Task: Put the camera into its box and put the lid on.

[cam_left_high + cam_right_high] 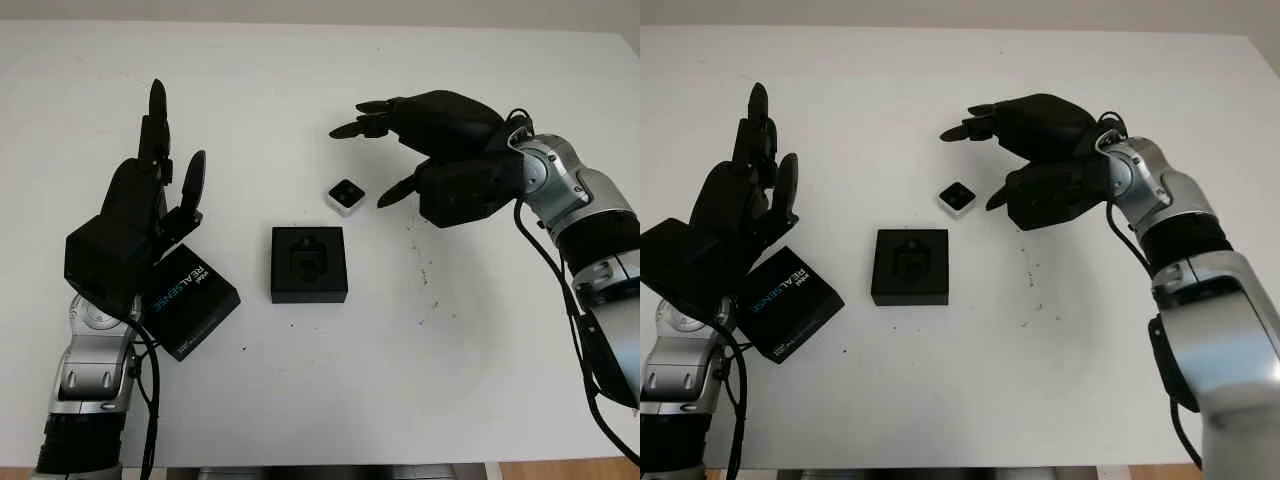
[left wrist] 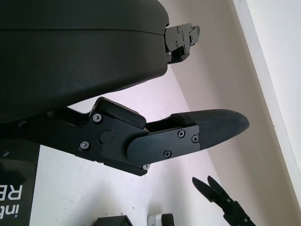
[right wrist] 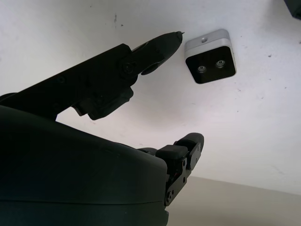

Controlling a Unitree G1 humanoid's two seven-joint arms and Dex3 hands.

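- Far left: the left hand (image 1: pixel 150 200) is up over the worktop (image 1: pixel 300 400), fingers pointing away from the robot, open and holding nothing.
- Just below and right of it lies the lid (image 1: pixel 190 300), a flat black piece with "REALSENSE" lettering, sitting at an angle on the worktop. The hand's body overlaps its left corner in the head views, but they don't actually touch.
- In the middle is the box (image 1: pixel 309 264), black and square, open on top, with a dark moulded insert inside. It sits apart from the lid.
- A bit beyond the box and slightly right is the camera (image 1: pixel 346 196), a small white block with a black face, lying on the bare worktop. It's near the box but not touching it, and not inside it.
- On the right, the right hand (image 1: pixel 395 145) hangs over the camera, open, nothing in it. Two fingers reach out past the camera's far side and the thumb (image 1: pixel 398 190) points at it from the right. From the wrist view there's a clear gap between the fingertip (image 3: pixel 169 40) and the camera, so no contact.
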